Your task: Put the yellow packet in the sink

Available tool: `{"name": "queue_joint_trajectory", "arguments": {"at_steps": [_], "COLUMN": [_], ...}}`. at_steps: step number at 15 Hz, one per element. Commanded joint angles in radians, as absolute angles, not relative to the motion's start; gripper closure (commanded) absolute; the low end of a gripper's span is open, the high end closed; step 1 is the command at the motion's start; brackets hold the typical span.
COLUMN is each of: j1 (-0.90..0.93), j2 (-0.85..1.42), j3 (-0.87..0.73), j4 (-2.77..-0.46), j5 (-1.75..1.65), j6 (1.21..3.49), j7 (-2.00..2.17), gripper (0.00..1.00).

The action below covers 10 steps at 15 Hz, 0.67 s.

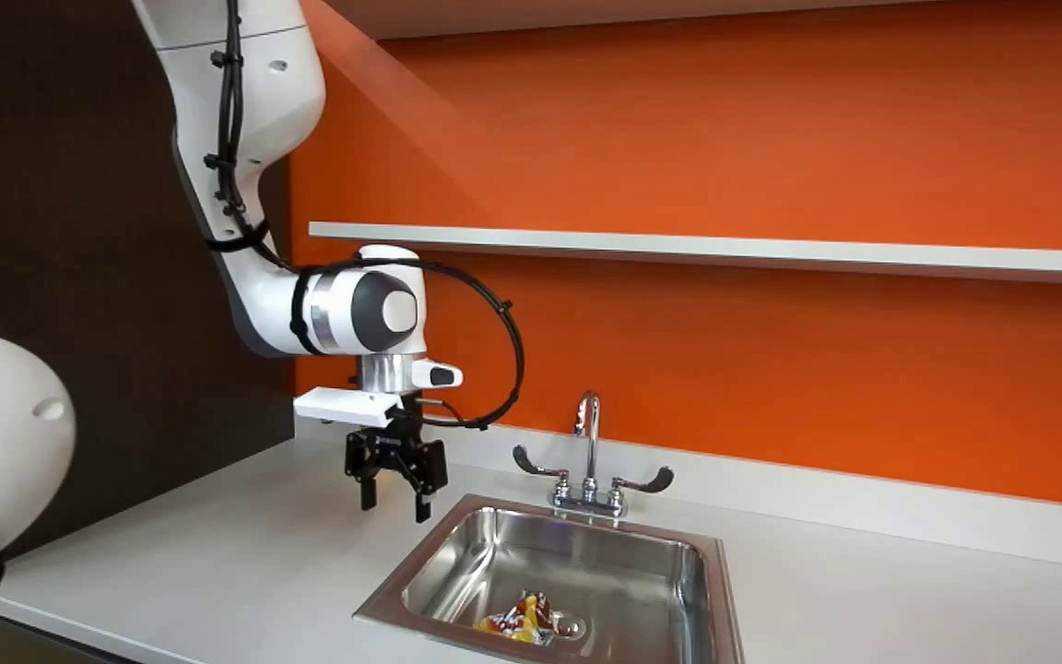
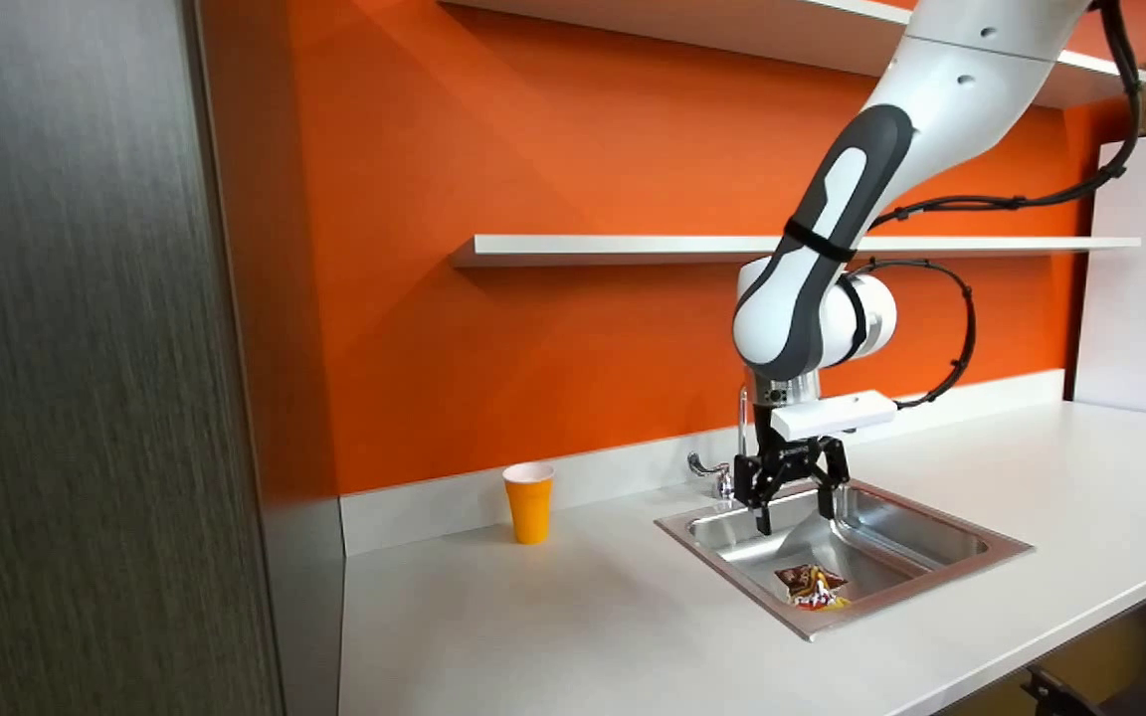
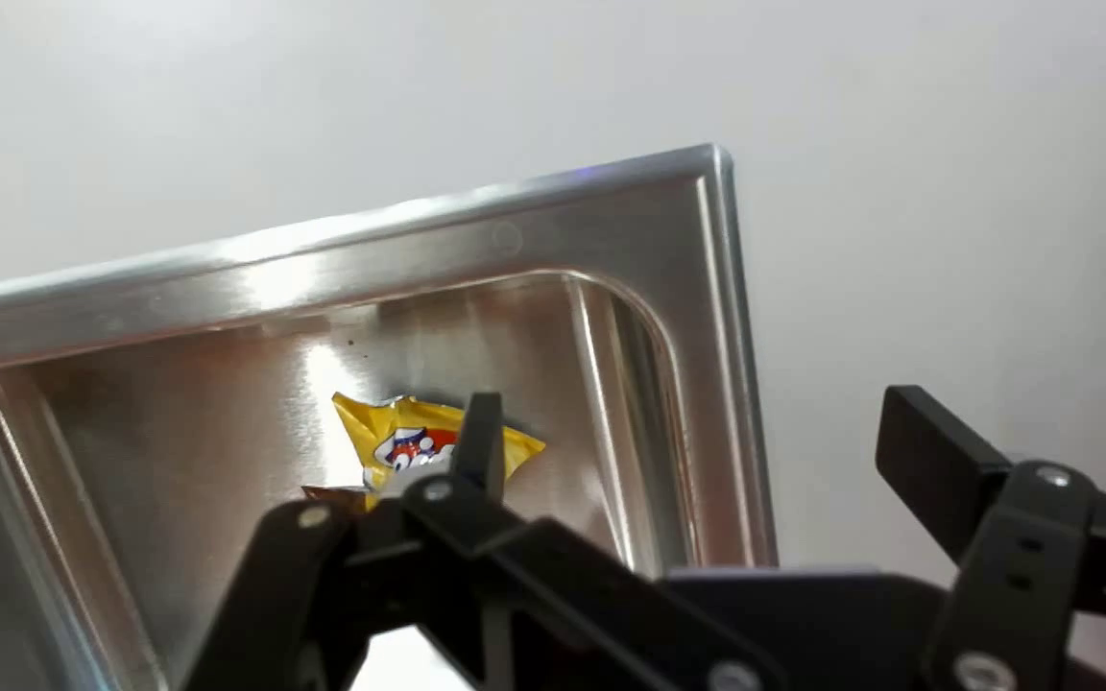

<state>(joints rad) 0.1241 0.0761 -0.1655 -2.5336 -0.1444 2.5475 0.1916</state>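
The yellow packet, crinkled with dark and red markings, lies on the bottom of the steel sink in both exterior views (image 1: 524, 620) (image 2: 812, 587). It also shows in the wrist view (image 3: 409, 427), partly covered by a finger. The sink's rim shows in both exterior views (image 1: 420, 564) (image 2: 951, 573) and in the wrist view (image 3: 611, 221). My gripper is open and empty in both exterior views (image 1: 396, 503) (image 2: 795, 514). It hangs above counter height near the sink's edge, apart from the packet. In the wrist view (image 3: 692, 413) its fingers are wide apart, with the sink's side rim between them.
A chrome faucet (image 1: 592, 452) with two lever handles stands behind the sink. An upright yellow-orange cup (image 2: 530, 505) stands on the counter (image 2: 573, 636) near the back wall. A white shelf (image 1: 678, 243) runs along the orange wall. A dark panel (image 2: 105, 398) closes one end.
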Motion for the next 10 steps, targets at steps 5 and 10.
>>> {"name": "queue_joint_trajectory", "arguments": {"at_steps": [5,10], "j1": [0.072,0.06], "j2": [-0.153,-0.121], "j3": [-0.051,-0.037], "j4": [-2.659,-2.644], "j5": [-0.157,-0.135], "j6": [2.403,2.426], "j7": [0.24,0.207], "gripper": [0.0,0.0]}}
